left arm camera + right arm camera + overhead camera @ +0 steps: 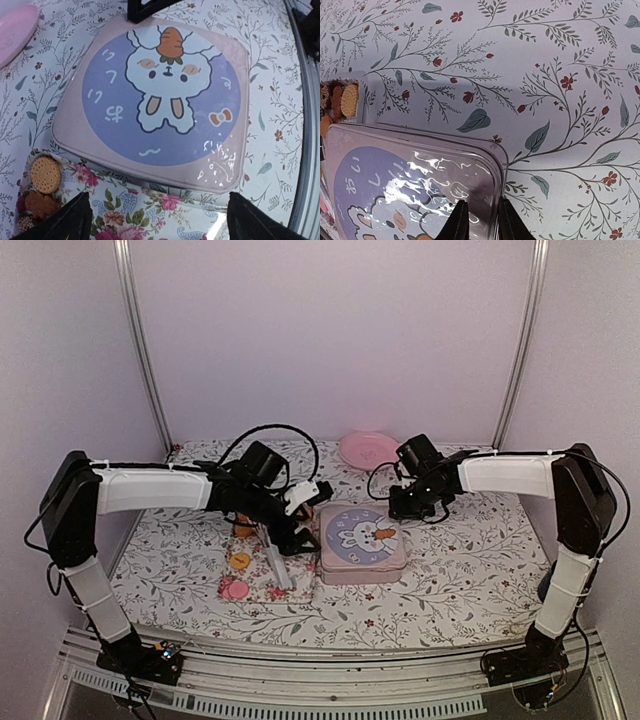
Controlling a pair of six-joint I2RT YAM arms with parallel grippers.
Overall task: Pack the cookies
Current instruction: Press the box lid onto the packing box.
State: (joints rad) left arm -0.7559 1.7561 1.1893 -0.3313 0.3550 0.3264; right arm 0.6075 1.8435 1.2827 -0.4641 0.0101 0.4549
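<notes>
Right now I am at the opening step: the tin (150, 95) sits in the middle of the surface (545, 60) with its bunny lid on. My right end effector (480, 216) has its fingers close together across the rim at the lid's far right corner, apparently pinching it. My left end effector (159, 206) hangs with fingers spread wide, holding nothing, over the flowered tray (125, 212). The cookies (45, 175) lie in that tray, touching the tin's left side. Next I judge the lid needs a straight upward pull.
</notes>
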